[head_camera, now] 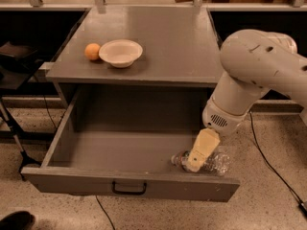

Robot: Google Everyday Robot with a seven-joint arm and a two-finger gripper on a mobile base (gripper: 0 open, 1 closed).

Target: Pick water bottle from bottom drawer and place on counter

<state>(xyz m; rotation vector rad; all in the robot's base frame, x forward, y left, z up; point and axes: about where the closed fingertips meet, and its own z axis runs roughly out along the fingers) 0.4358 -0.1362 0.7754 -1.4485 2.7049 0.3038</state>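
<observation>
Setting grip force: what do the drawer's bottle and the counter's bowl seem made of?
The water bottle: thin clear plastic, see-through and crinkled with glints. The bowl: matte off-white, perhaps paper pulp or plastic; unclear which. The gripper sits over the bottle inside the bottom drawer.

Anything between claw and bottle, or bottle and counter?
Nothing visible. The claw is at the water bottle in the bottom drawer's front right. On the counter, bowl and orange sit far left.

My single camera sits high in front, looking down at counter (177, 47) and open bottom drawer (120, 147), fairly near, my gripper (194, 164) low at the drawer's front right
</observation>
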